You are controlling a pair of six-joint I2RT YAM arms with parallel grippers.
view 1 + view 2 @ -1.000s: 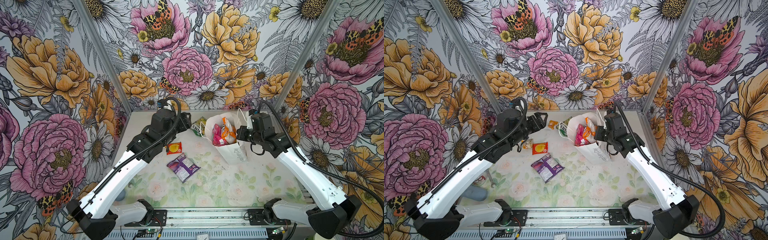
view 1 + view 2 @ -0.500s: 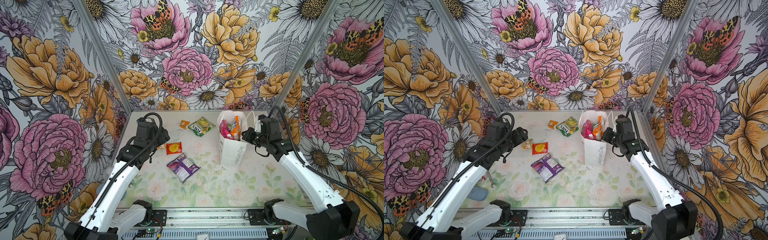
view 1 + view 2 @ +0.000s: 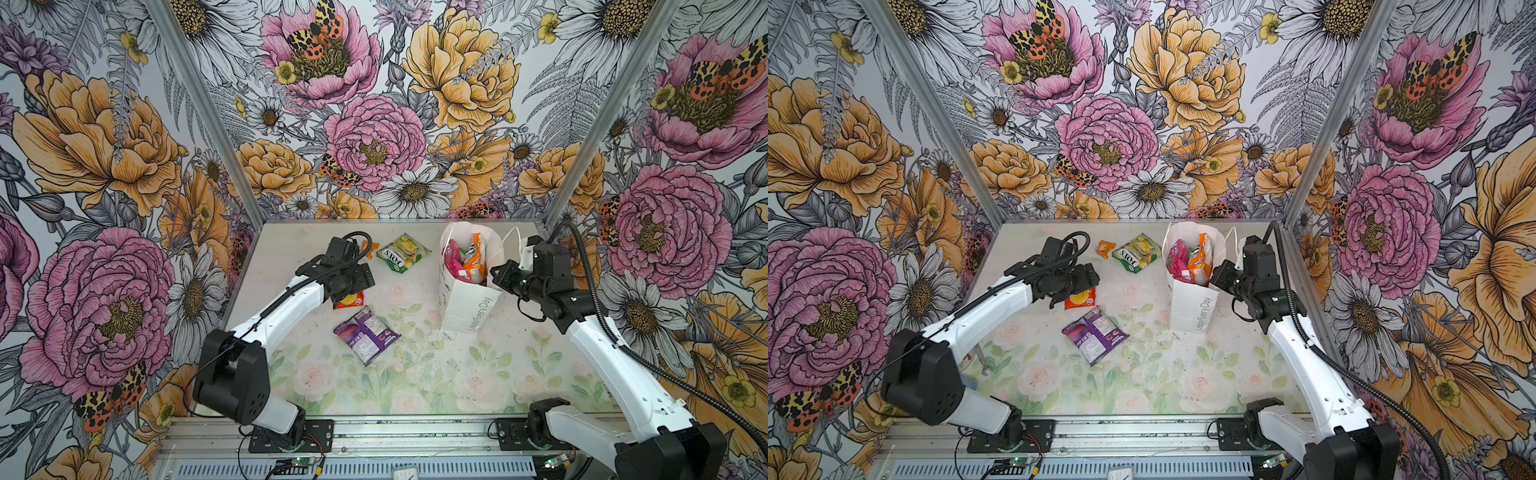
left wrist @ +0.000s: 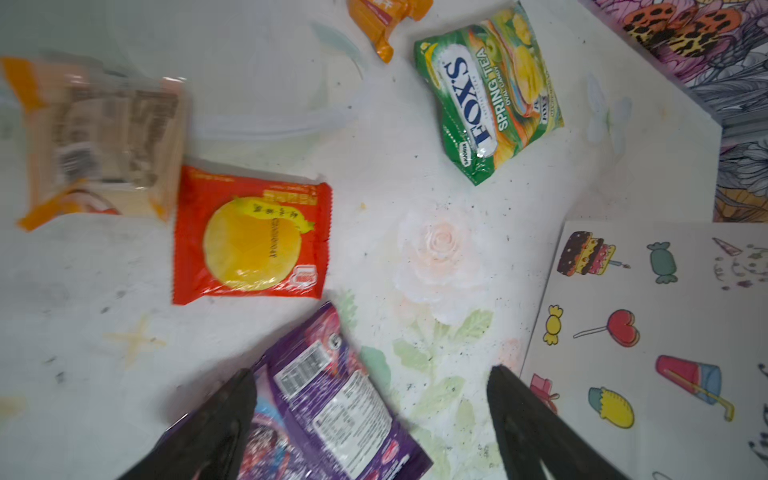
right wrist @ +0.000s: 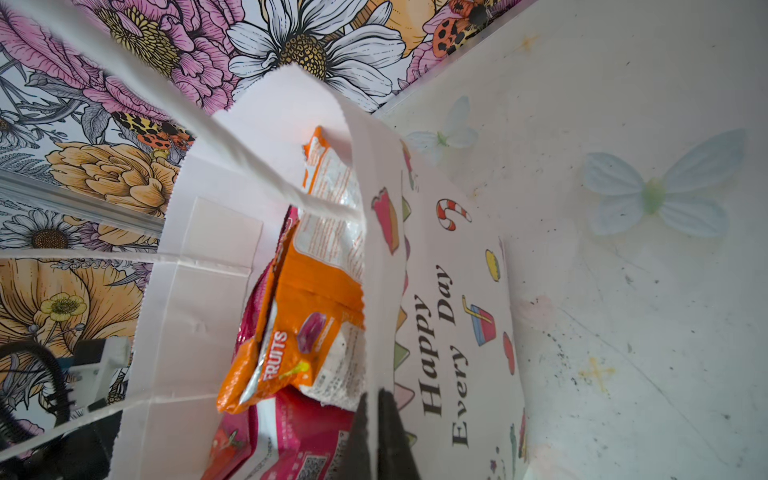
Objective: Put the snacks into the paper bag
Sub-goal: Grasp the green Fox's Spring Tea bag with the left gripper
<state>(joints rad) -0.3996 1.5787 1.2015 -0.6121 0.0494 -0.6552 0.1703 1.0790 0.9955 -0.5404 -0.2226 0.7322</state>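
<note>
Loose snacks on table (image 3: pixel 415 386), five: FOX'S (image 3: pixel 402 257), small orange (image 3: pixel 1104 248), red (image 3: pixel 1080 299), purple (image 3: pixel 365 336), beige (image 4: pixel 99 137) (blurred, wrist view only). One bag (image 3: pixel 465 307), upright, back right, near FOX'S. Inside, at least two seen: pink (image 3: pixel 451 259), orange (image 3: pixel 476 257). Left arm (image 3: pixel 291 303) covers part of red. Left jaws spread, empty, above purple. Right jaws pressed together, pinching bag rim.
</note>
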